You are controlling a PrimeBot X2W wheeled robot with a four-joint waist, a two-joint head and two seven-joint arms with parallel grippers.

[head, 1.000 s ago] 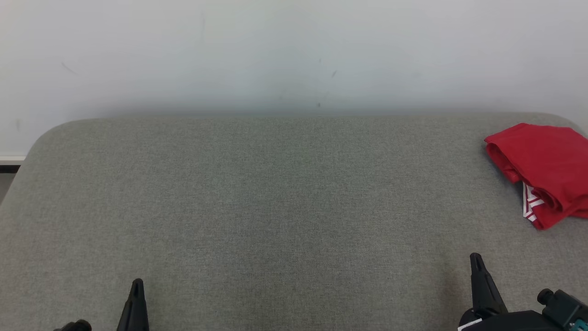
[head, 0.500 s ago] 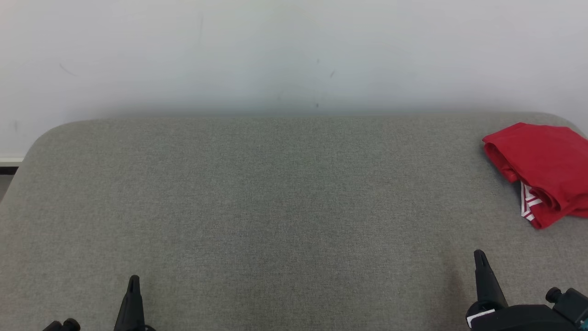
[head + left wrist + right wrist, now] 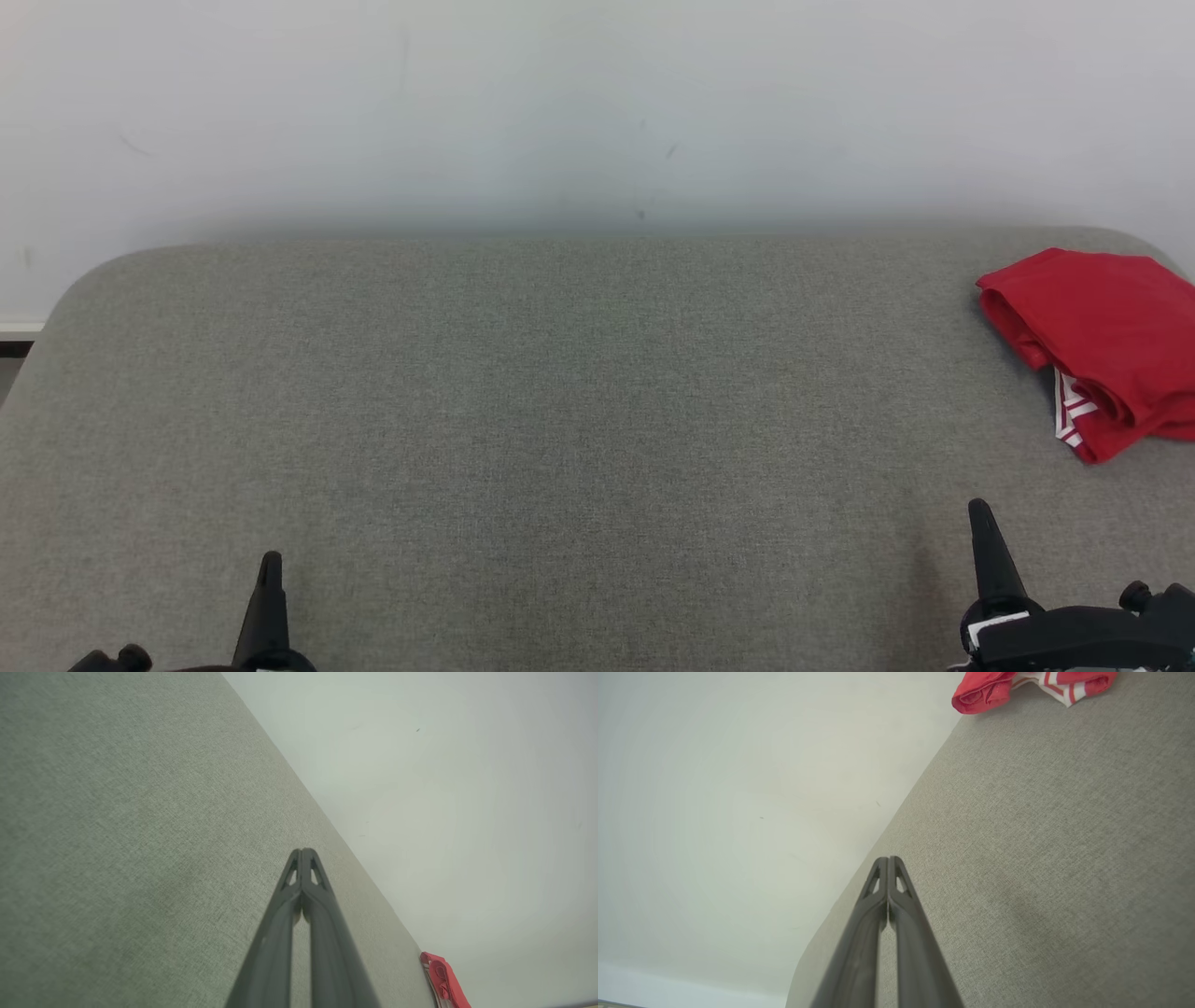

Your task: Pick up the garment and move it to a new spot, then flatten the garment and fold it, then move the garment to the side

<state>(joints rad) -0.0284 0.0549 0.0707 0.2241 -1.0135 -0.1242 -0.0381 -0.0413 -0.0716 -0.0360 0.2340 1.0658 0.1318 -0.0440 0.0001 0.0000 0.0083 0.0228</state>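
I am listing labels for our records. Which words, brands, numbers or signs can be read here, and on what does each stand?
No readable text anywhere.
Red garment: white stripes, no letters visible.
White patch at the right gripper's base: too small to read.
Grey table and wall: no writing, only faint marks on the wall.

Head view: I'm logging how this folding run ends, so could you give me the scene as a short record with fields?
garment: folded red cloth garment with white-striped trim, at the table's far right, cut by the picture edge
surface: grey fabric-covered table
left hand: shut, empty, lower left, far from garment
right hand: shut, empty, lower right, short of garment, not touching
backdrop: plain white wall
stage: garment looks folded and set aside
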